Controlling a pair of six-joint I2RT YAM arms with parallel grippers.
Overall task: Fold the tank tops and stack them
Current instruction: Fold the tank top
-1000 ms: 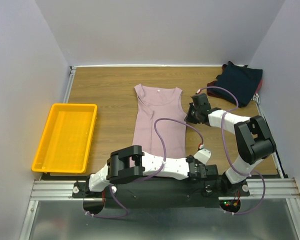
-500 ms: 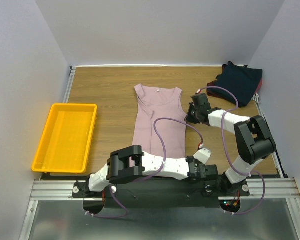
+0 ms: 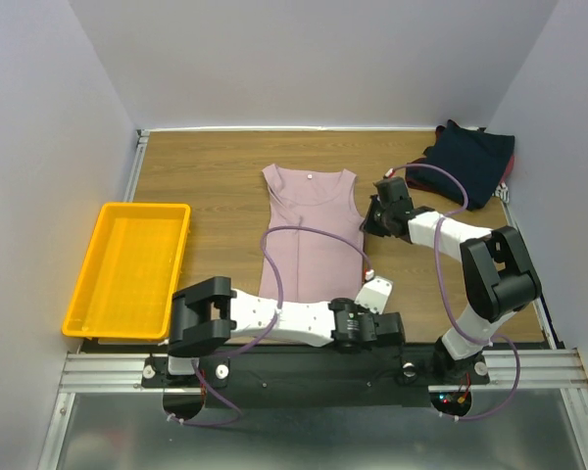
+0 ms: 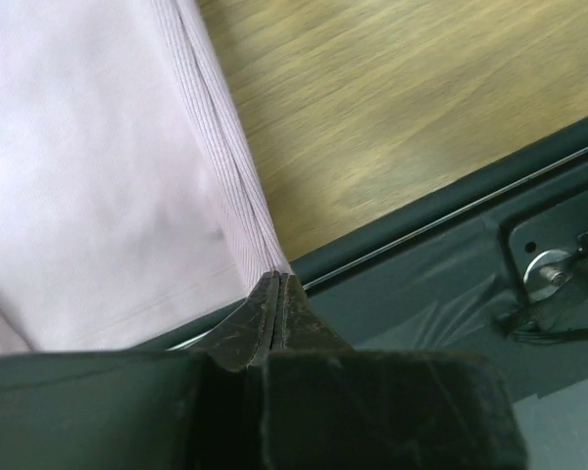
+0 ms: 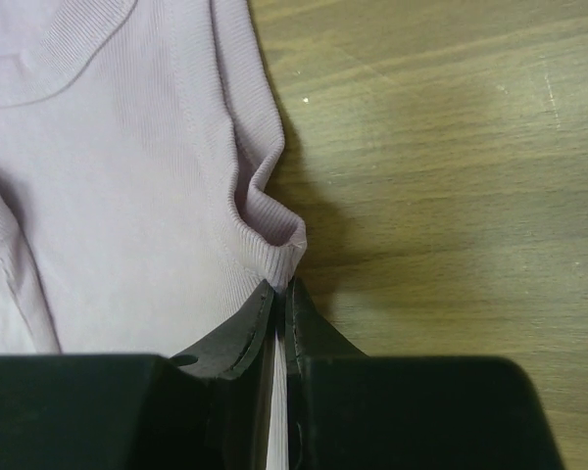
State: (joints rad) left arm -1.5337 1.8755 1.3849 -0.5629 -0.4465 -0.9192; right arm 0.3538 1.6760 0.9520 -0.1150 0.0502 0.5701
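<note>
Overhead first, the pink tank top [image 3: 312, 230] lay flat and lengthwise on the table [image 3: 206, 181], neck away from me. I had the left claw [image 3: 368, 284] at its near hem corner and the right claw [image 3: 368, 223] at the armhole on the same side, so both ends of one long edge were held. I judged that as the setup for carrying the edge across to the claws' left in a lengthwise fold. The navy tank tops [image 3: 470, 162] sat heaped well beyond and to the right of the right claw, and the yellow tray [image 3: 147, 206] stood far off to the left, clear of the fold's path.

From the left wrist, the claw [image 4: 277, 286] had its jaws pressed together, with the ribbed side edge of the top [image 4: 98, 176] running straight into the tips. It was pinching the corner just where cloth met the dark base rail [image 4: 421, 274]. Bare wood lay ahead and to the right.

From the right wrist, the claw [image 5: 282, 289] was clamped on a puckered fold of the armhole edge. The cloth [image 5: 127, 166] bunched just ahead of the tips and spread off to the left. That pucker suggested a thin bite, so I thought a slip possible on lifting.
</note>
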